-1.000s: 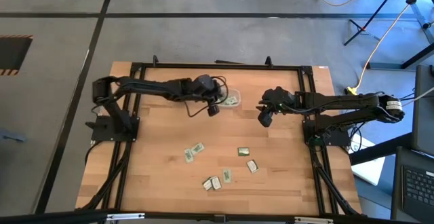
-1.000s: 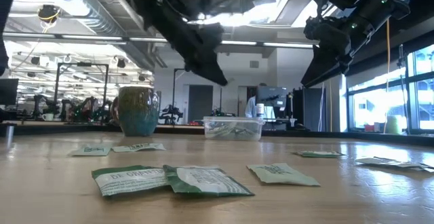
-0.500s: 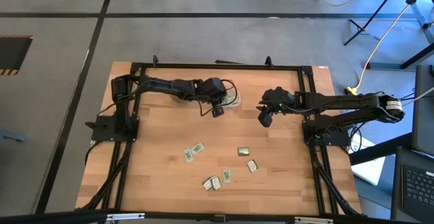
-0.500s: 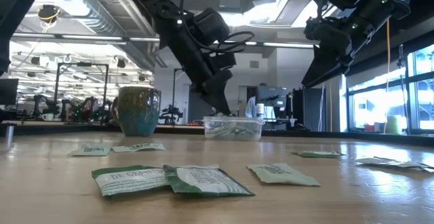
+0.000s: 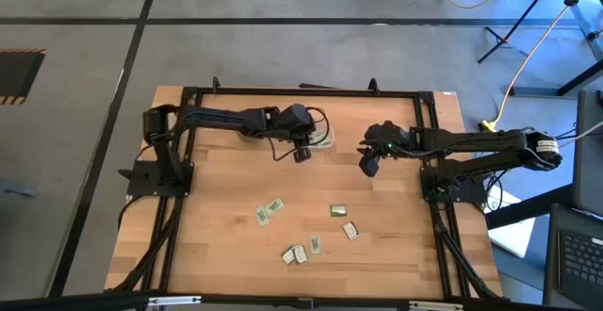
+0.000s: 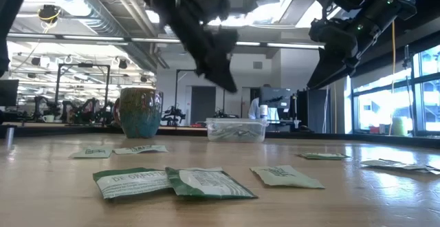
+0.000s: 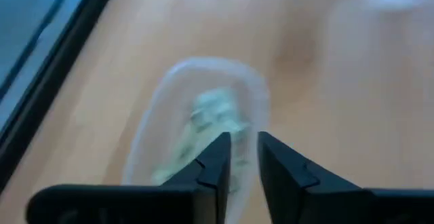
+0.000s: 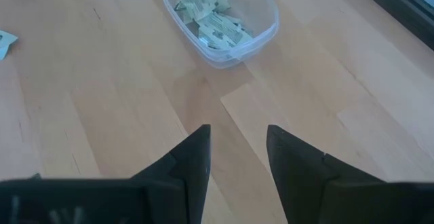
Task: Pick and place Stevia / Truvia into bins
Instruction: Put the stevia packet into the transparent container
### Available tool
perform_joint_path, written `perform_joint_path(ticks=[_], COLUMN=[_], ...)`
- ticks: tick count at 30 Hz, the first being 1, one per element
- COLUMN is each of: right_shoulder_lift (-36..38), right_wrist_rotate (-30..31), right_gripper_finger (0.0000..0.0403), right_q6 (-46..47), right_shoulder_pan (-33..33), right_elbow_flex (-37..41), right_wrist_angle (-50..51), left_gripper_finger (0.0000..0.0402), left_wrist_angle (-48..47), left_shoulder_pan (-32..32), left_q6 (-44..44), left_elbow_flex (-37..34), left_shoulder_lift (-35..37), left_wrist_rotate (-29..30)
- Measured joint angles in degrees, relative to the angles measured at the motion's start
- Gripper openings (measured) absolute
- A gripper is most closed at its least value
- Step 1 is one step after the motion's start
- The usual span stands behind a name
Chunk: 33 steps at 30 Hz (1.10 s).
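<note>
1. The mug (image 6: 139, 112), round and teal-brown, stands near the far edge of the table (image 5: 217, 245), left of the bin in the low view.
2. The left gripper (image 5: 300, 152) hangs above the clear bin (image 5: 323, 139), near the far edge of the table. Its fingers (image 7: 214, 163) stand a narrow gap apart and hold nothing.
3. The bin (image 8: 218, 19) has a pile of pale green sachets (image 8: 207, 10) inside it.
4. 7 more sachets (image 5: 273, 206) lie flat on the table, toward the near edge, well apart from the bin; 2 of them touch each other (image 6: 172, 182) in the low view.
5. The right gripper (image 5: 368, 166) hovers over bare wood to the right of the bin, with its fingers (image 8: 192, 157) partly open and empty.
</note>
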<state>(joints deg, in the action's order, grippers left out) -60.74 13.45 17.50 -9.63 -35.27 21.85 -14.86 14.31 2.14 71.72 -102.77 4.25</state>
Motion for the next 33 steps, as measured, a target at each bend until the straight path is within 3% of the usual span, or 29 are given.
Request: perform_joint_path(ticks=[6,12,19,24,33], right_shoulder_lift=[0.01,0.01,0.01,0.01,0.01], right_wrist_rotate=[-0.02,0.00,0.00,0.00,0.00], right_gripper_finger=[0.0147,0.0147,0.0147,0.0147,0.0147], right_q6=[0.22,0.20,0.38,0.46,0.48], right_shoulder_pan=[0.03,0.03,0.03,0.03,-0.02], right_elbow_flex=[0.00,-0.02,-0.02,-0.02,-0.02], right_wrist_angle=[0.74,0.45,0.26,0.04,-0.41], left_gripper_finger=[0.0055,0.0050,0.0047,0.0042,0.0043], left_wrist_angle=[-12.74,-24.48,-25.32,-22.24,-14.02], left_shoulder_pan=[-5.63,-12.25,-19.46,-22.81,-26.65], left_q6=[3.34,-1.78,-3.23,-6.42,-4.44], left_elbow_flex=[0.15,-0.09,-5.82,-9.59,-13.11], left_shoulder_lift=[8.02,9.05,7.81,7.81,6.63], left_wrist_rotate=[-4.96,-5.34,-3.62,-1.25,-1.27])
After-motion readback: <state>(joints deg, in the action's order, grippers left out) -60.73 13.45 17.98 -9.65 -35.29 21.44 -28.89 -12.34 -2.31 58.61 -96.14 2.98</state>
